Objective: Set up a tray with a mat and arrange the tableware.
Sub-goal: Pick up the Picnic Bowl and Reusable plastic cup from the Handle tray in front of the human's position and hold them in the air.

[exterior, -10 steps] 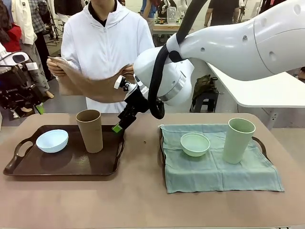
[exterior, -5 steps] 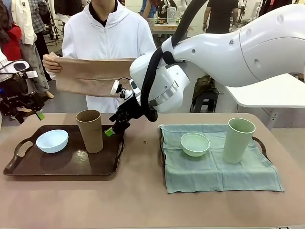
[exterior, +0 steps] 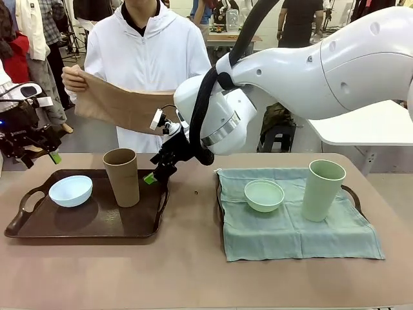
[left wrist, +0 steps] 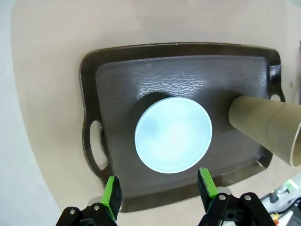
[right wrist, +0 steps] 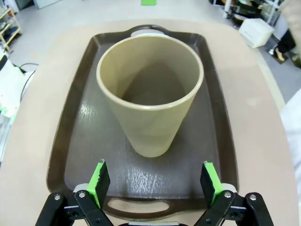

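Observation:
A dark brown tray point(exterior: 39, 226) at the table's left carries a pale blue bowl point(exterior: 71, 190) and a tan-brown cup point(exterior: 122, 176). My left gripper point(left wrist: 160, 188) hangs open high above the bowl point(left wrist: 173, 134), and it also appears at the far left point(exterior: 45, 152). My right gripper point(right wrist: 154, 181) is open just short of the upright cup point(right wrist: 150, 94), at the tray's right rim point(exterior: 155, 174). The person holds up a tan mat point(exterior: 122, 103) behind the tray. On the right, a mint green bowl point(exterior: 264, 195) and a pale green cup point(exterior: 322, 189) stand on a green mat point(exterior: 290, 232).
The right arm's white body point(exterior: 310, 71) spans the table's middle and right at chest height. A second tray's handle point(exterior: 353, 194) pokes out from under the green mat. Bare tabletop point(exterior: 193, 271) lies between the trays and along the front.
My right gripper has dropped and moved left toward the tan cup. My left gripper has sunk a little at the far left. The person has lifted and shifted the tan mat.

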Tool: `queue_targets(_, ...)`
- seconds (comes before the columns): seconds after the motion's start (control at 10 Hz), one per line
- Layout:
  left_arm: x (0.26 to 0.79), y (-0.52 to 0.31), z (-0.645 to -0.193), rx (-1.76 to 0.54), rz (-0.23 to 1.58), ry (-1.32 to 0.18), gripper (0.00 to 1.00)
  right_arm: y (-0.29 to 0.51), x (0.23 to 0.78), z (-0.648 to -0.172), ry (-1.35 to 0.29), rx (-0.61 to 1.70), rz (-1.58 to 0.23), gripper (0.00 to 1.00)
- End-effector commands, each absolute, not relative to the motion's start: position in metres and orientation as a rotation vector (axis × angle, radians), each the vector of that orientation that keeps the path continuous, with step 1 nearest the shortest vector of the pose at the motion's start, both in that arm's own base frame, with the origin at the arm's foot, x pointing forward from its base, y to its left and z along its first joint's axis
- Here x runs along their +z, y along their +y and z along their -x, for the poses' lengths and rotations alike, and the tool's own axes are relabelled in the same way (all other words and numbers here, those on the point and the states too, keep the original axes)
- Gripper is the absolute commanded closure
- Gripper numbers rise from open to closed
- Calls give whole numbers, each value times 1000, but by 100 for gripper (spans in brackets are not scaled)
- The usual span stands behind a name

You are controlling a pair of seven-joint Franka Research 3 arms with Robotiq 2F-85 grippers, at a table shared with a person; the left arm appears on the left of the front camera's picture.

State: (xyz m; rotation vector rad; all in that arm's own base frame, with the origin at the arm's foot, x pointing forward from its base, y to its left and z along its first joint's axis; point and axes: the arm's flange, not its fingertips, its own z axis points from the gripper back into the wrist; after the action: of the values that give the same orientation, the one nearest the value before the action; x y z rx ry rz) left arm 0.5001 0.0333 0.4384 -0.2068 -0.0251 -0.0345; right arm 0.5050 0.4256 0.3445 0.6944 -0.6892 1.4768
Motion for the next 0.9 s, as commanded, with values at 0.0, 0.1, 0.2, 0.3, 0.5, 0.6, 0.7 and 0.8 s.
queue_targets(0.0, 432, 24, -496, -29, 156, -55, 14, 423, 339, -516, -698, 1522, -745, 0)
queue_targets(0.1, 428, 22, -497, -31, 152, -55, 14, 425, 334, -517, -693, 1522, -753, 0)
queue_targets(0.2, 423, 19, -500, -32, 144, -59, 14, 429, 327, -519, -695, 1518, -754, 0)
queue_targets(0.3, 417, 17, -503, -30, 139, -60, 14, 435, 319, -520, -675, 1508, -758, 0)
queue_targets(0.5, 408, 14, -510, -27, 150, -63, 14, 449, 306, -516, -669, 1509, -768, 0)
queue_targets(0.6, 402, 12, -517, -33, 147, -53, 14, 458, 302, -515, -662, 1513, -758, 0)
queue_targets(0.7, 397, 14, -520, -37, 136, -53, 14, 464, 301, -514, -669, 1512, -761, 0)
queue_targets(0.8, 388, 16, -524, -47, 127, -39, 14, 466, 299, -514, -668, 1518, -769, 0)
